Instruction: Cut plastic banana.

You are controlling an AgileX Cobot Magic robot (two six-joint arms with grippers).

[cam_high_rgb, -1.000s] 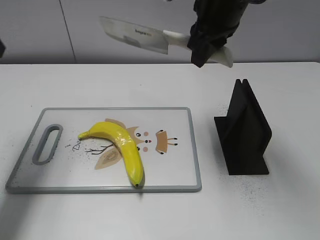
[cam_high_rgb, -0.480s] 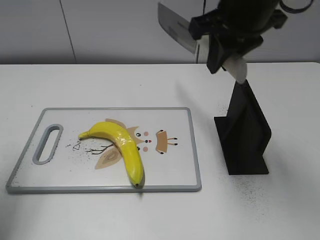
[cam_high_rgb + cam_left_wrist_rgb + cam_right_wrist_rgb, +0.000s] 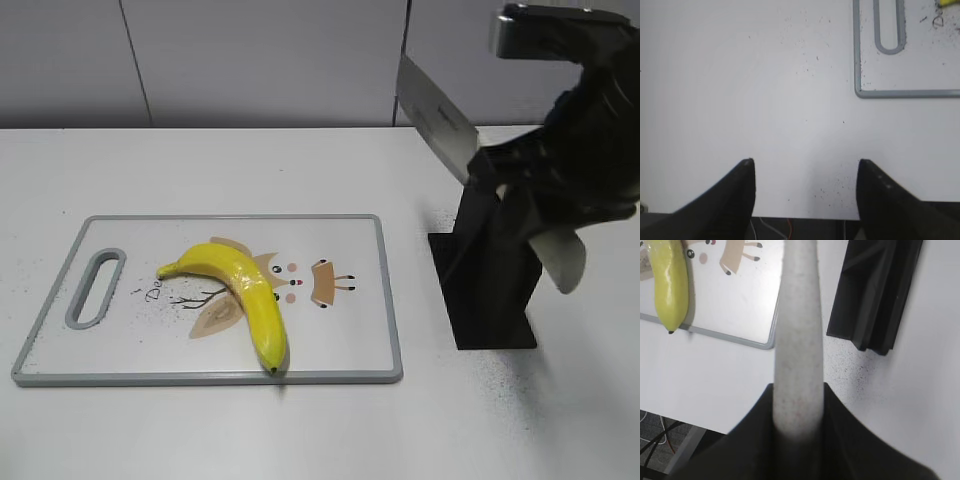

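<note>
A yellow plastic banana [image 3: 243, 297] lies whole on the grey-rimmed white cutting board [image 3: 348, 373]; it also shows in the right wrist view [image 3: 669, 284]. My right gripper [image 3: 522, 205] is shut on the white handle [image 3: 799, 330] of a cleaver knife [image 3: 436, 115]. It holds the knife in the air above the black knife stand [image 3: 490, 265], blade pointing up and left, well right of the banana. My left gripper [image 3: 805, 172] is open and empty over bare table left of the board's handle end [image 3: 890, 45]; it does not show in the exterior view.
The black knife stand [image 3: 880, 295] stands on the white table right of the board. A grey wall runs behind the table. The table's front edge and cables show low in both wrist views.
My right gripper has carried the knife from above the board's far side to the right and down, to above the knife stand. The blade has swung from level to tilted. The banana has not moved.
</note>
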